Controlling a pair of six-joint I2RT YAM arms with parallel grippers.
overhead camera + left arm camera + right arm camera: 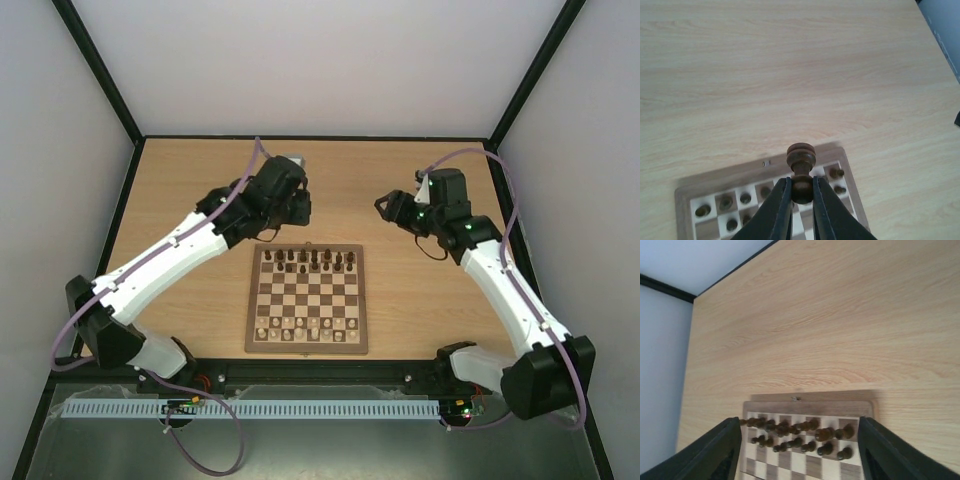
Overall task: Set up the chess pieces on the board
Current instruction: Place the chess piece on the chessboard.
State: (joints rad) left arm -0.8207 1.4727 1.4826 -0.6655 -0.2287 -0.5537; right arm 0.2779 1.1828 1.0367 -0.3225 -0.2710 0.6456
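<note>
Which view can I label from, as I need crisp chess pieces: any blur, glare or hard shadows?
Top external: even light, no glare, the board sharp but its dark pieces tiny. Left wrist: the dark piece in the left gripper is crisp, the squares below soft. Right wrist: dark pieces fairly clear, a soft shadow along the board's far edge, no glare.
</note>
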